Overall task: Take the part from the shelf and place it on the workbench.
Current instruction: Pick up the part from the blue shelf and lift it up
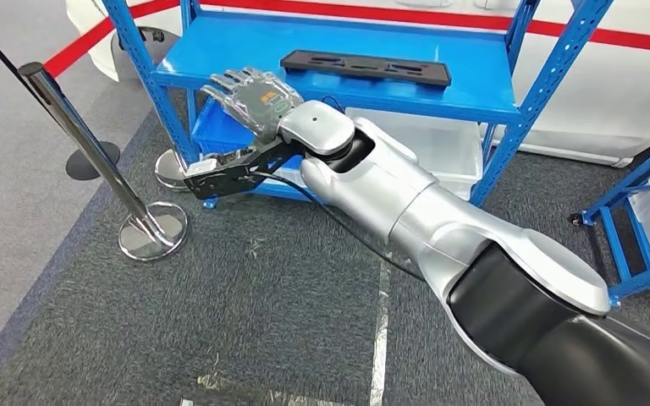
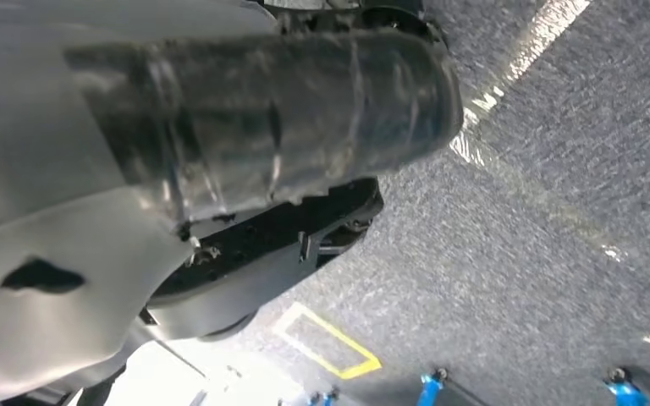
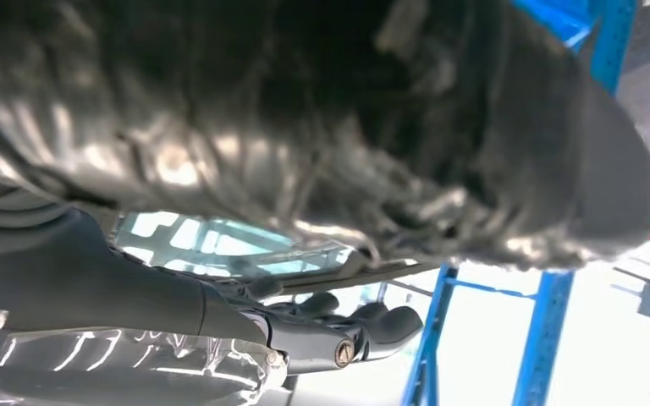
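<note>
Head view, looking forward and down. A blue steel shelf fills the upper field. On its top board, toward 1 o'clock from the picture's centre, lies the task's thing: a flat black part with slotted cut-outs, lying lengthwise along the board and untouched. A clear plastic bin sits on the level below.

The right robot hand is raised at about 11 o'clock from centre, at the shelf's front edge and at the height of the top board. Its fingers are spread and extended, and it holds nothing. It lies to the 9 o'clock side of the part and apart from it. The open, flat posture suits an approach: judged from the task, the reach is under way and the grasp is not yet made. The wrist camera bracket hangs beneath the wrist, with its cable trailing along the silver forearm.

Right wrist view: blurred dark fingers of the same hand show against the blue shelf upright, open and holding nothing.

Left wrist view: the ribbed cover is seen over grey carpet; whether the left robot hand is open cannot be told.

A chrome stanchion stands at 9 o'clock on the carpet.
</note>
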Robot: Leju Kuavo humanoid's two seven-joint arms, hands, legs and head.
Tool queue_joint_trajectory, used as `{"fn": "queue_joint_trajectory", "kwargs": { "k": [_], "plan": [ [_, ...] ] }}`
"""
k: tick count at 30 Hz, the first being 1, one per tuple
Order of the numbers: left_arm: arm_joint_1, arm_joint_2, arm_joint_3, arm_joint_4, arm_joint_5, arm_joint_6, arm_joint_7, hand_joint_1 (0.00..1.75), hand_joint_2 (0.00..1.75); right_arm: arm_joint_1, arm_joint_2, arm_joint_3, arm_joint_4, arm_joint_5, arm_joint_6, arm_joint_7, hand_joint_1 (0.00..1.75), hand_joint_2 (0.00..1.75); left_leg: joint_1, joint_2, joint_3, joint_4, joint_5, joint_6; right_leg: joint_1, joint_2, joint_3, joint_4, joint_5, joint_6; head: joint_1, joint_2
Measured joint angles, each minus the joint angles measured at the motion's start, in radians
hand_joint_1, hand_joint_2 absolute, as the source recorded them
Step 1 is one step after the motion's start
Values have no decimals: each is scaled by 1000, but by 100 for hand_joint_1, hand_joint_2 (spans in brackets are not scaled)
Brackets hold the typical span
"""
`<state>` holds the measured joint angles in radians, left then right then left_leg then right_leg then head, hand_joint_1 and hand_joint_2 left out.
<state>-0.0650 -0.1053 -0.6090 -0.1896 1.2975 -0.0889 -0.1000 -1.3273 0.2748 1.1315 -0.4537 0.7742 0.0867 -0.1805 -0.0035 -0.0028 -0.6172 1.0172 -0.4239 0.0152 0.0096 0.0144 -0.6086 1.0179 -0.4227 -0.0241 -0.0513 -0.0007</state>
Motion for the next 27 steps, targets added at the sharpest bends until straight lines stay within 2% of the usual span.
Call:
{"fn": "queue_joint_trajectory", "kwargs": {
  "k": [2, 4, 5, 7, 8, 9, 10, 11, 12, 14, 16, 18, 19, 21, 23, 24, 25, 27],
  "plan": [
    [0, -2, 0, 0, 3, -5, 0, 0, 0, 1, -1, 0, 0, 4, 6, 1, 0, 0, 5, 0, 5, -12, 1, 4, 0, -2, -2, 0, -2, 9, 0, 0],
    [-1, -5, 0, 0, 4, -8, -1, 0, 0, -1, -3, 0, 1, 11, 16, 5, 0, 0, 13, 1, 15, -24, 4, 9, 0, -3, -17, 39, -29, 21, 5, 0],
    [-1, -6, 0, 0, 4, -8, -2, 0, 0, -2, -4, 0, 2, 14, 20, 8, 0, 0, 15, 2, 19, -27, 4, 12, -3, -4, -36, 78, -51, 27, 8, 0],
    [-1, -5, 0, 0, 4, -8, -5, 0, 0, 0, -9, 0, 5, 20, 28, 16, 0, 0, 15, 2, 21, -27, 2, 16, -10, -5, -103, 207, -104, 37, 11, 0],
    [-1, -5, 0, 0, 4, -8, -6, 0, 0, 3, -12, 0, 7, 22, 32, 20, 0, 0, 15, 2, 21, -25, 1, 16, -14, -5, -131, 255, -116, 41, 11, 0],
    [0, -5, 0, 0, 4, -8, -8, 0, 0, 4, -17, 0, 10, 24, 38, 27, 0, 0, 16, 1, 21, -23, -2, 16, -18, -6, -149, 281, -112, 45, 11, 0],
    [0, -5, 0, 0, 4, -9, -9, 0, 0, 4, -22, 0, 13, 25, 43, 35, 0, 0, 17, 0, 21, -19, -5, 15, -21, -7, -145, 263, -90, 48, 11, 0],
    [0, -5, 0, 0, 5, -9, -10, 0, 0, 2, -27, 0, 15, 25, 47, 41, 0, 0, 18, -2, 22, -15, -10, 13, -23, -8, -125, 216, -56, 49, 11, 0],
    [0, -4, 0, 0, 5, -10, -11, 0, 0, -2, -34, 0, 18, 26, 52, 48, 0, 0, 20, -4, 22, -9, -15, 8, -24, -9, -93, 147, -23, 49, 11, 0],
    [0, -4, 0, 0, 6, -10, -13, 0, 0, -12, -45, 0, 21, 28, 57, 60, 0, 0, 18, -6, 19, 3, -25, -3, -22, -9, -44, 45, 9, 43, 12, 0],
    [0, -4, 0, 0, 8, -8, -13, 0, 0, -19, -58, 0, 26, 31, 60, 72, 0, 0, 16, -6, 17, 6, -28, -14, -17, -6, -32, 18, 10, 34, 10, 0],
    [1, -4, 0, 0, 10, -6, -13, 0, 0, -23, -71, 0, 31, 33, 62, 81, 0, 0, 18, -4, 15, 9, -34, -23, -19, -3, -29, 14, 12, 23, 7, 0],
    [1, -4, 0, 0, 11, -5, -13, 0, 0, -27, -76, 0, 33, 34, 63, 83, 0, 0, 19, -2, 8, 28, -47, -28, -22, -3, -26, 11, 12, 17, 6, 0],
    [0, -4, 0, 0, 14, -4, -12, 0, 0, -36, -82, 0, 36, 34, 63, 84, 0, 0, 19, 0, -38, 128, -95, -36, -24, -3, -19, 8, 9, 7, 1, 0],
    [-3, -4, 0, 0, 15, -2, -11, 0, 0, -39, -85, 0, 38, 34, 64, 84, 0, 0, 19, 1, -105, 258, -139, -39, -22, -3, -14, 9, 5, 1, -1, 0],
    [-4, -4, 0, 0, 16, -2, -11, 0, 0, -39, -86, 0, 39, 34, 66, 83, 0, 0, 19, 1, -124, 288, -137, -39, -20, -3, -11, 10, 2, -1, 0, 0],
    [-4, -4, 0, 0, 16, -1, -11, 0, 0, -39, -87, 0, 40, 34, 66, 82, 0, 0, 19, 1, -125, 280, -116, -37, -19, -2, -7, 10, -1, -1, -1, 0],
    [-2, -4, 0, 0, 16, 1, -11, 0, 0, -42, -89, 0, 40, 34, 67, 81, 0, 0, 18, 1, -77, 161, -38, -27, -17, 1, 2, 12, -9, 0, 0, 0]
  ]
}}
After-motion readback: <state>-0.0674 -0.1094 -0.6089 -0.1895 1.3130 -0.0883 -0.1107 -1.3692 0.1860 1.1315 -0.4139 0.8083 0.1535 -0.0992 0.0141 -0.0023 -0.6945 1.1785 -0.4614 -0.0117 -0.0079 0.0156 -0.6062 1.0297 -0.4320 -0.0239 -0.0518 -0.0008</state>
